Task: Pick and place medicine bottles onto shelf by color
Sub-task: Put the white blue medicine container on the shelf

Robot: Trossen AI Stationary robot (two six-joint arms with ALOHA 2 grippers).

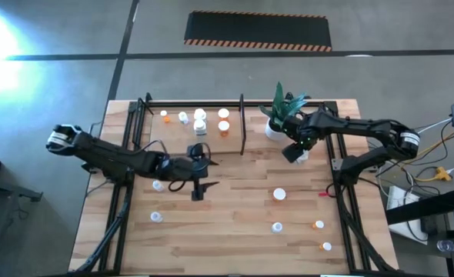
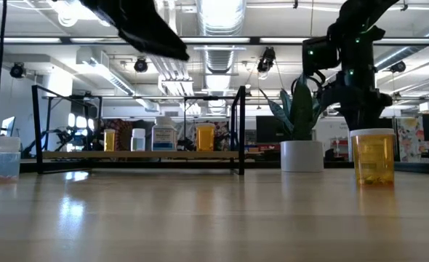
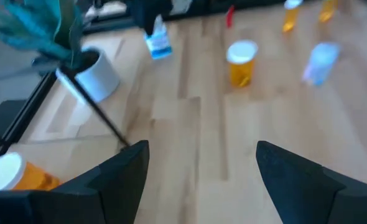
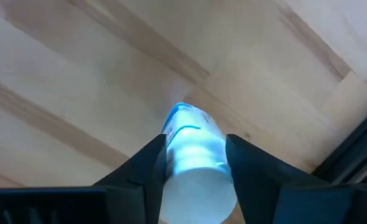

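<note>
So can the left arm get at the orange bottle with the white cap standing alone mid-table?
Probably yes: the left gripper is open and empty, and only bare wooden tabletop lies between it and the orange white-capped bottle.

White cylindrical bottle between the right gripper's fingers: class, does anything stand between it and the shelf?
The white pot with a green plant stands beside the right gripper holding the white bottle, near the light-wood shelf.

orange bottle [image 2: 373, 156], potted plant [image 2: 302, 138], shelf [image 2: 138, 155]
</note>
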